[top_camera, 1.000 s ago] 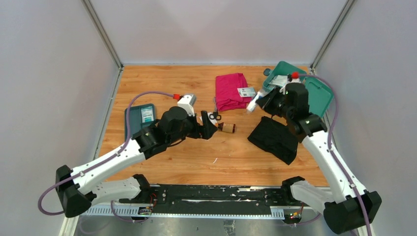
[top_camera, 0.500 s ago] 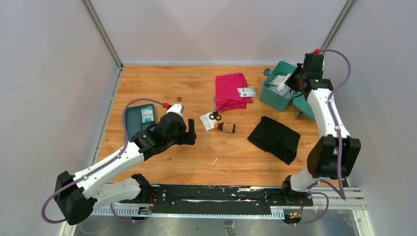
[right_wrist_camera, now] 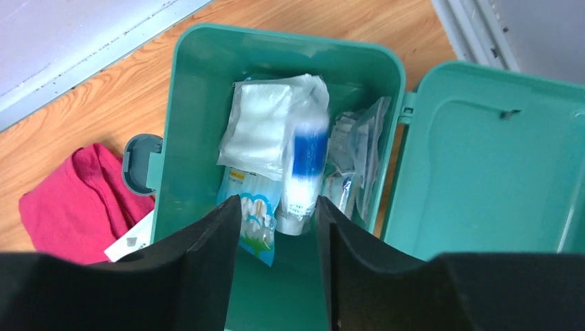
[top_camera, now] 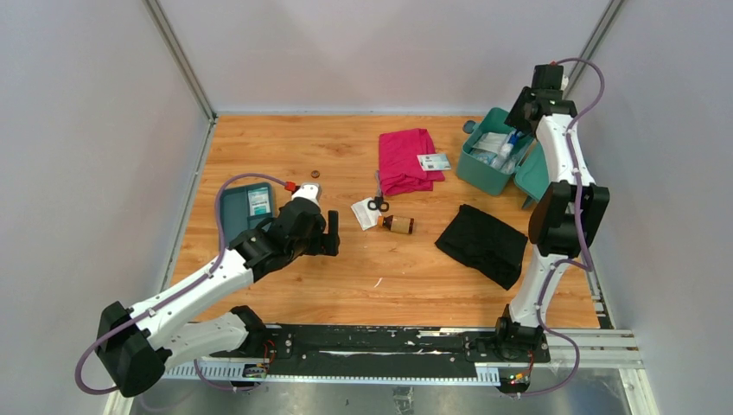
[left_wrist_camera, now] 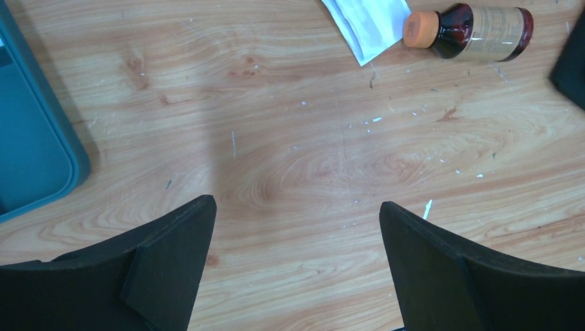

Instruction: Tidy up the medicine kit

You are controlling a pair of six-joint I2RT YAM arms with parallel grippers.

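Wood-grain table point(top_camera: 285, 147) w/ pale grey walls point(top_camera: 380, 52) on 3 sides, even light

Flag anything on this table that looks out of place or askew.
The brown bottle lies tipped on its side mid-table, cap on, outside the green kit box. Scissors rest on a white packet beside it. A small brown disc sits alone farther left. Nothing looks spilled.
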